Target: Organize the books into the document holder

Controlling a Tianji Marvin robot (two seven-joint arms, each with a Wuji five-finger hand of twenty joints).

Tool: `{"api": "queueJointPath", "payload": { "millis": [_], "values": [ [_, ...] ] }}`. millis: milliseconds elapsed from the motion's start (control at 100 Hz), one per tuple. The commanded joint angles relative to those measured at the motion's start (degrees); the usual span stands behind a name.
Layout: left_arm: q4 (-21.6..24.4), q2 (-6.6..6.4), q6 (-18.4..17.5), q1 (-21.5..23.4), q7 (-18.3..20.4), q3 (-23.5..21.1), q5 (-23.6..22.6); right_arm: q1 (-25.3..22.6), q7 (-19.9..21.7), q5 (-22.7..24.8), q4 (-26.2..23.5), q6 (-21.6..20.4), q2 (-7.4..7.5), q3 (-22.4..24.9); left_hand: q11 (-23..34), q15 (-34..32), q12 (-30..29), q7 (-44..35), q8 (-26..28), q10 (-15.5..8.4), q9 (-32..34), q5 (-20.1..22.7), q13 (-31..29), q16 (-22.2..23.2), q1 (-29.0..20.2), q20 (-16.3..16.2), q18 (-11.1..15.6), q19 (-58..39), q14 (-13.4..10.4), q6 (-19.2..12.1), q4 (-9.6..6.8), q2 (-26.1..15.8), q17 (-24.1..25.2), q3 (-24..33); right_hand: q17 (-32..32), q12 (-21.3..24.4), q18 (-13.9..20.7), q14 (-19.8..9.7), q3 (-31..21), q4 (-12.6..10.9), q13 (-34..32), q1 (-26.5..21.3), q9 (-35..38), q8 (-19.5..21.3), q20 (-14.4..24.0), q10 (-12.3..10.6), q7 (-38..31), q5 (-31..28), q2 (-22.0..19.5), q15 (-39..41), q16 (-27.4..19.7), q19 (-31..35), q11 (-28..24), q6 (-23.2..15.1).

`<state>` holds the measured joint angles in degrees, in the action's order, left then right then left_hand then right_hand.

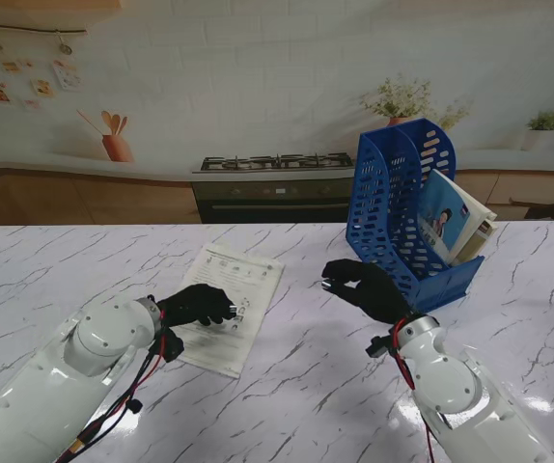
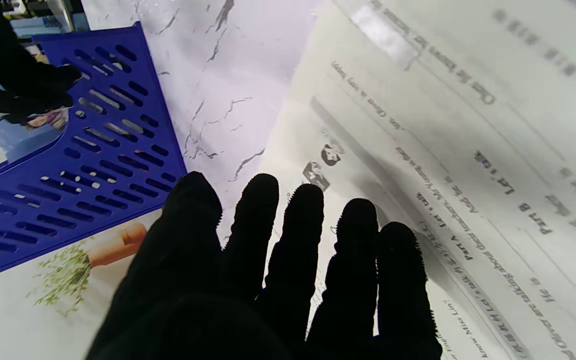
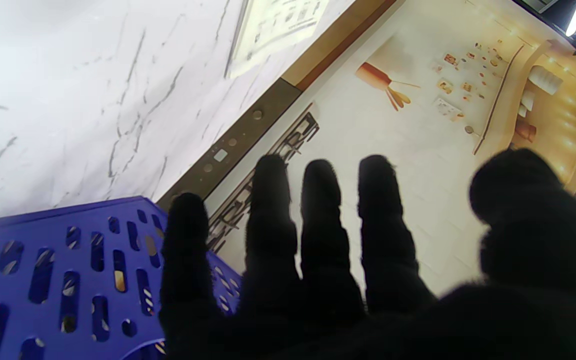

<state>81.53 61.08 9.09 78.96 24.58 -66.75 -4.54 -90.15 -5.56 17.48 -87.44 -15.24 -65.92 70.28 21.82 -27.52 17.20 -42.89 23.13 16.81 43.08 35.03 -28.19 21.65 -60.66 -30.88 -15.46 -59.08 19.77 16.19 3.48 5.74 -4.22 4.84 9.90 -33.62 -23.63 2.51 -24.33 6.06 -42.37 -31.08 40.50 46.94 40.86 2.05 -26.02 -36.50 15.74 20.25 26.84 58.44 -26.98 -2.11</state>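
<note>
The marbled white surface [image 1: 287, 386] fills most of the stand's view, with both arms rising from its near corners.

The blue document holder [image 1: 393, 207] stands upright at about two o'clock from the surface's middle, its perforated walls dividing it into slots. A book with a light blue cover [image 1: 448, 220] leans tilted in the holder's rightmost slot, its top edge sticking out past the holder's right side.

A thin white booklet [image 1: 227, 307] lies flat at about nine o'clock from the middle, turned slightly so that its far corner points toward one o'clock. Printed text and small pictures cover its open face, and the left wrist view shows this print [image 2: 468, 165] close up.

The left hand [image 1: 198, 305] is moving over the booklet, fingers [image 2: 298, 225] laid side by side over the page and slightly curled; whether they press on the paper or grip it, I cannot tell.

The right hand [image 1: 364, 287] hovers just beside the holder's near left corner, at about seven o'clock from it, holding nothing. Its fingers [image 3: 318, 210] are extended and spread a little, the thumb apart from them, and the holder's blue wall [image 3: 68, 260] shows beside them in the right wrist view.
</note>
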Motion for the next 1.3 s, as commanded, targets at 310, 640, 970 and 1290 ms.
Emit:
{"api": "queueJointPath", "payload": {
  "millis": [310,640,970,1290],
  "values": [
    [6.73,1.57,2.92,5.07,-7.78,-7.6,-6.65,-0.7,0.06,-0.71,0.01,-0.2,-0.2,-0.36,-0.72,3.65,1.34,6.78,0.54,-3.27,-5.98,-4.63,2.43,2.59,6.5,1.53,-0.51,2.19,0.82,-2.83,-2.26,-2.12,4.72,0.03,-1.19,0.14,-0.69,-0.21,2.13,-2.05,1.05,-1.22,-1.11,1.25,-0.66,-0.38,0.55,-0.32,-2.12,-0.01,0.08,-0.76,-0.03,0.31],
    [2.25,2.15,6.43,3.34,-10.84,-9.23,-9.72,-0.28,0.49,-1.47,0.45,-0.44,-0.21,-1.18,-0.57,4.53,2.13,6.08,1.75,-3.55,-5.92,-4.52,3.07,3.67,6.39,2.25,-0.14,3.15,0.49,-3.04,-2.01,-0.7,5.58,0.73,-1.3,0.27,-1.2,-0.06,2.49,-2.19,0.48,-1.19,-0.35,1.09,-0.71,-0.33,0.55,-0.84,-2.22,-0.03,0.14,-0.89,0.23,-0.03],
    [-0.62,1.92,7.63,2.22,-9.78,-7.63,-10.57,-0.34,1.41,-1.92,0.32,-0.43,-0.04,-1.24,-1.03,6.73,2.61,6.18,2.34,-3.82,-7.21,-5.59,5.34,3.5,7.44,3.55,0.02,5.29,1.64,-2.72,-2.03,-1.17,7.03,1.14,-1.25,0.19,-0.96,-0.04,2.36,-2.18,0.33,-1.07,-0.17,1.01,-0.81,-0.38,0.47,-0.93,-2.47,-0.07,0.21,-0.91,0.32,-0.05],
    [-1.94,1.58,7.27,2.03,-7.08,-5.89,-8.37,-0.52,1.89,-2.27,0.11,0.0,0.03,-1.09,0.16,5.11,3.32,4.45,3.41,-2.14,-4.81,-3.34,2.79,4.59,6.75,2.86,0.3,3.39,0.91,-1.55,-1.86,-0.55,5.78,1.55,-1.36,0.06,-0.47,-0.37,2.69,-2.16,0.84,-1.45,-0.84,0.97,-1.04,-0.48,0.47,-0.58,-3.08,0.01,0.2,-0.99,0.02,0.02]
  ]
}}
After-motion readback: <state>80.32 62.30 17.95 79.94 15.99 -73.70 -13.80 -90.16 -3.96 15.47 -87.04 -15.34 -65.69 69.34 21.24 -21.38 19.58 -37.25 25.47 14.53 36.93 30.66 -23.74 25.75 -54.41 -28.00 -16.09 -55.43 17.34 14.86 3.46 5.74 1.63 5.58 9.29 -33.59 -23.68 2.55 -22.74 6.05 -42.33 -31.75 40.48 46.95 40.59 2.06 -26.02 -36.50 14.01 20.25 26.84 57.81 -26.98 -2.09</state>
